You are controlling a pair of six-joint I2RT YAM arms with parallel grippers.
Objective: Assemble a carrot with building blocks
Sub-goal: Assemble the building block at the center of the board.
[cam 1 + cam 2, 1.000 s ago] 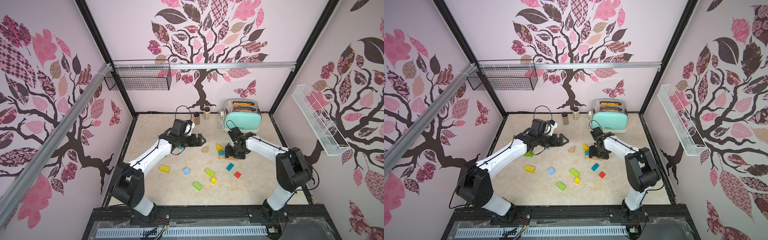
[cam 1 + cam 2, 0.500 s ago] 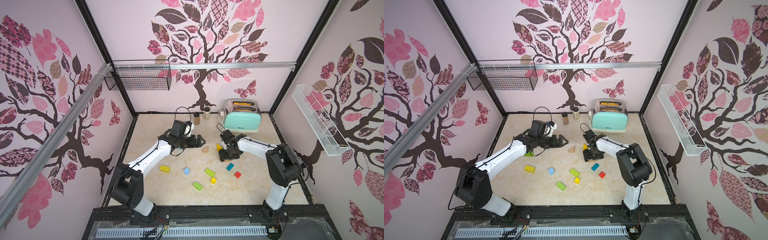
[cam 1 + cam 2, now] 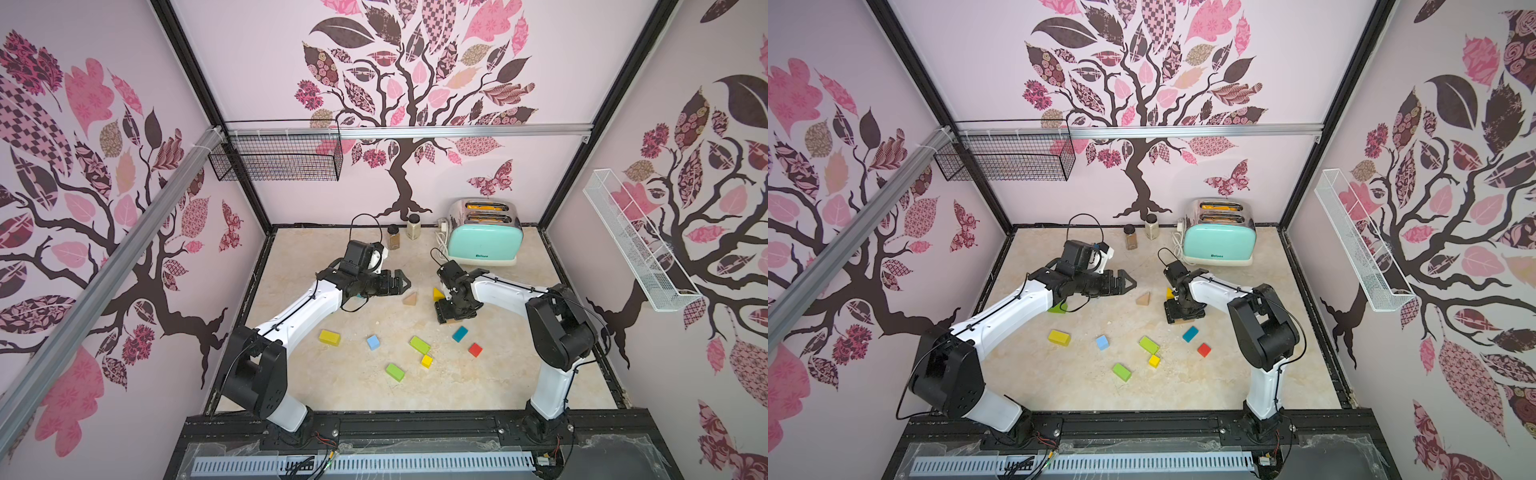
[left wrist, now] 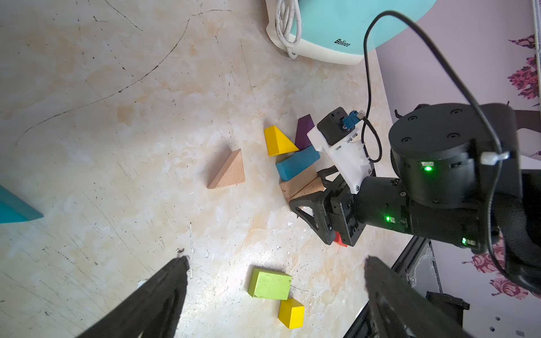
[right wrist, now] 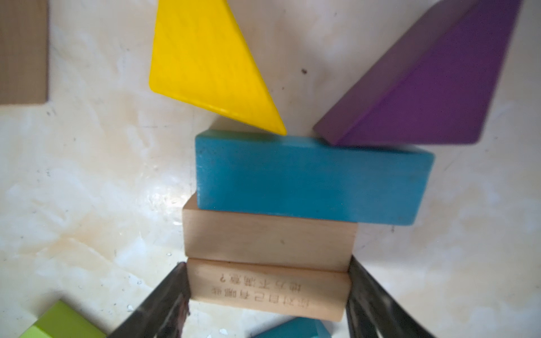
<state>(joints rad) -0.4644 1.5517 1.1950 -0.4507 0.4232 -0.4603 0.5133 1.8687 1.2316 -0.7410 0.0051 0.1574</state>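
My right gripper [image 5: 268, 278] is shut on a bare wood brick [image 5: 268, 295] with engraved characters, held by its two ends low over the floor. That brick lies against a second bare wood brick [image 5: 268, 237], which meets a teal brick [image 5: 313, 178]. A yellow wedge [image 5: 205, 61] and a purple wedge [image 5: 424, 85] touch the teal brick's far side. In both top views the right gripper [image 3: 451, 313] covers most of this row. My left gripper [image 3: 401, 284] hovers open and empty, just left of a bare wood wedge [image 3: 410, 298].
Loose blocks lie nearer the front: a yellow brick [image 3: 329, 337], light blue cube [image 3: 373, 342], two green bricks [image 3: 419, 345], yellow cube [image 3: 427, 360], teal block [image 3: 459, 333], red block [image 3: 475, 350]. A toaster [image 3: 484, 235] and two spice jars [image 3: 393, 237] stand at the back wall.
My right gripper has shifted left and slightly forward with the bare wood brick, and its elbow has swung back. The left arm has barely moved.
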